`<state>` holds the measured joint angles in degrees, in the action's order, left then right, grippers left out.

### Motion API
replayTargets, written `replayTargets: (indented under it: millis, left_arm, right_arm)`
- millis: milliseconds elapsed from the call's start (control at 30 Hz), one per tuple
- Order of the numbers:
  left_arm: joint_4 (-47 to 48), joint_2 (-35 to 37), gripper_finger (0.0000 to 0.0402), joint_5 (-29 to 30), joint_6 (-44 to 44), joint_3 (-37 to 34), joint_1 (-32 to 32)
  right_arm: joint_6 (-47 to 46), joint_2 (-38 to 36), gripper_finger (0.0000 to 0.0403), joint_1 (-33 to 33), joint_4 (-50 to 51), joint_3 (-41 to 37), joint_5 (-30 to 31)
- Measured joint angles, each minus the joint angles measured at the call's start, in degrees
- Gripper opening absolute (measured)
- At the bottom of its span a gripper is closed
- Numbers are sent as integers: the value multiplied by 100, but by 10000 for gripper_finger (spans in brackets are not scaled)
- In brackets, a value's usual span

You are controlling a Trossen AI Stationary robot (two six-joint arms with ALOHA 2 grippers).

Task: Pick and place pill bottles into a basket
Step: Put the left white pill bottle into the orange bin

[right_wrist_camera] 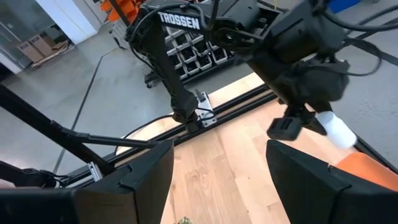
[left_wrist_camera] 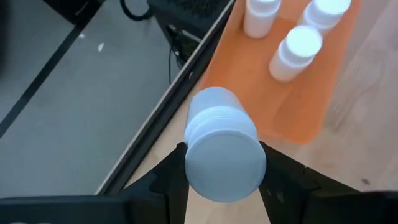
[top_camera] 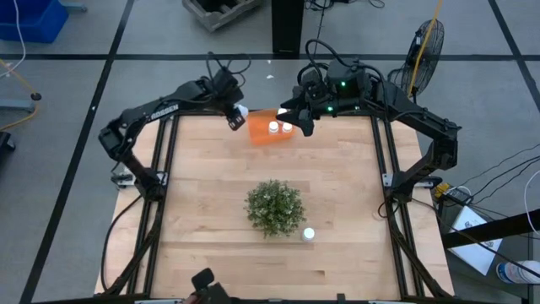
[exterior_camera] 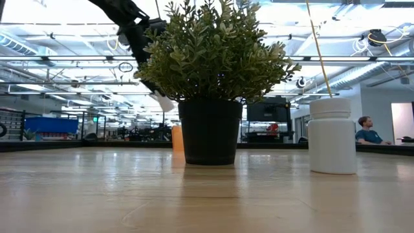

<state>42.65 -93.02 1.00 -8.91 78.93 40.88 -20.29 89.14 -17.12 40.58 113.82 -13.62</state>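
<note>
Left gripper (left_wrist_camera: 221, 171) clamped on a small white capped pill bottle (left_wrist_camera: 221, 146), poised beside the bright orange plastic basket (top_camera: 268, 133). Three bottles inside; another by the green plant (top_camera: 275, 206). Next: carry over basket, release. Right gripper (right_wrist_camera: 217, 174) open, empty, near basket.

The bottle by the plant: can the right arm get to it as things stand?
Probably yes. The right gripper is open and empty above the basket. The bottle by the plant stands alone on the right-hand side of the plant, with bare table between. The left gripper is busy holding a bottle.
</note>
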Motion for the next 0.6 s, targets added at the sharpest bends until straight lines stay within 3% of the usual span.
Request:
replayTargets:
  millis: [367, 600]
  left_arm:
    - [208, -1108, 161, -100, -257, 1419, -79]
    - [427, -1802, 175, -150, -460, 1759, -111]
  right_arm:
    - [-53, 0, 247, 0, -2, -4, 12]
    - [-157, 0, 247, 0, -58, -323, 16]
